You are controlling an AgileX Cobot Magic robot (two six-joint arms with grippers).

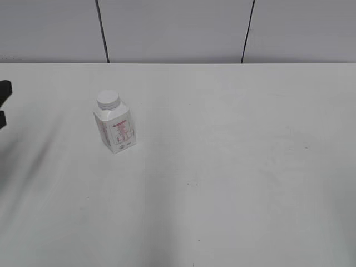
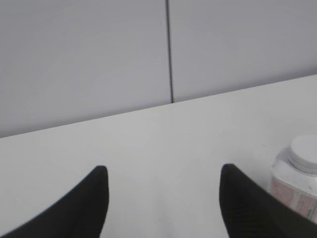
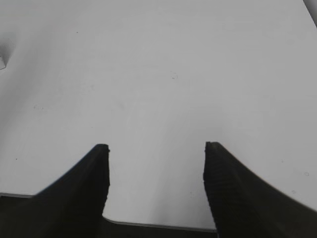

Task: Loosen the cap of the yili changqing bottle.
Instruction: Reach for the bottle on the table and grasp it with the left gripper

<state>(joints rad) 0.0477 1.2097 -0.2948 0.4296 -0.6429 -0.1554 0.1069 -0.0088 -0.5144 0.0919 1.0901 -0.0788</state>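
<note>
The yili changqing bottle (image 1: 115, 129) stands upright on the white table, left of centre, with red and pink print on its label. Its white cap (image 1: 108, 99) sits on the neck. The bottle also shows at the right edge of the left wrist view (image 2: 294, 186), with the cap (image 2: 305, 153) on top. My left gripper (image 2: 163, 173) is open and empty, left of the bottle; its black fingertips show at the left edge of the exterior view (image 1: 4, 103). My right gripper (image 3: 156, 147) is open and empty above the table's front edge, far from the bottle.
The white table (image 1: 233, 167) runs back to a grey panelled wall (image 1: 178, 28). The table's near edge (image 3: 158, 224) shows low in the right wrist view.
</note>
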